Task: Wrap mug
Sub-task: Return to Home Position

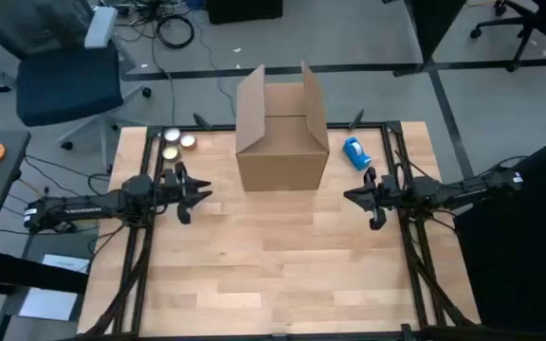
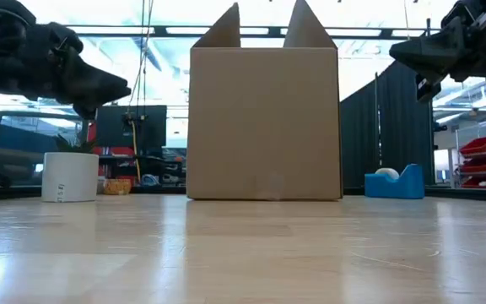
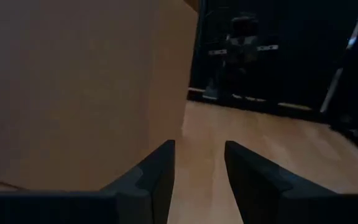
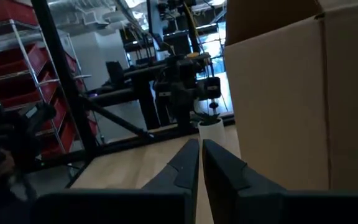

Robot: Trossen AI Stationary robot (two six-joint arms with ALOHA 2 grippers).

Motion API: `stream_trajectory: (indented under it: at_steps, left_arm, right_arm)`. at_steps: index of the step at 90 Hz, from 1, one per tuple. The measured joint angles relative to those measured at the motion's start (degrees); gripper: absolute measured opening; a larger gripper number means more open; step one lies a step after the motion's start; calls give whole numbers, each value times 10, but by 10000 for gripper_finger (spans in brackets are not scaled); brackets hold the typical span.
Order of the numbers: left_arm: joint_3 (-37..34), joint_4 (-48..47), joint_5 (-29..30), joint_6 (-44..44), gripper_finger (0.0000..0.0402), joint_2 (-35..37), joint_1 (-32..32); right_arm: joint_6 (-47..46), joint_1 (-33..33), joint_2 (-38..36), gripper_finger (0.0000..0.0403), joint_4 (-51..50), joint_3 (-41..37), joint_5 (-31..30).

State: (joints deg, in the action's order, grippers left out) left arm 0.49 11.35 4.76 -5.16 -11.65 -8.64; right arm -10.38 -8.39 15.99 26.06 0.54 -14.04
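The box [image 2: 264, 122] is backlit in the low view by bright ceiling light [image 2: 378, 15] behind it, and a pale glare is spread over the counter [image 2: 243, 253] in front of the box. The left wrist view is rendered dim, with the box side shaded.

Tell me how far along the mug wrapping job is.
No mug shows, presumably boxed: the cardboard box stands with two flaps upright. Left gripper and right gripper hang empty beside it, touching nothing. Seemingly only the return home remains.
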Motion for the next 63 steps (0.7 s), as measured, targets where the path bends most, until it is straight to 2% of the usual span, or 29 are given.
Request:
stream_trajectory:
  at_steps: [15, 63]
  left_arm:
    - [0, -11, 63, 5, 126, -2, 0]
    - [0, -4, 64, 4, 126, -4, 0]
  right_arm:
    - [0, 0, 0, 0, 0, 0, 1]
    - [0, 0, 0, 0, 0, -1, 1]
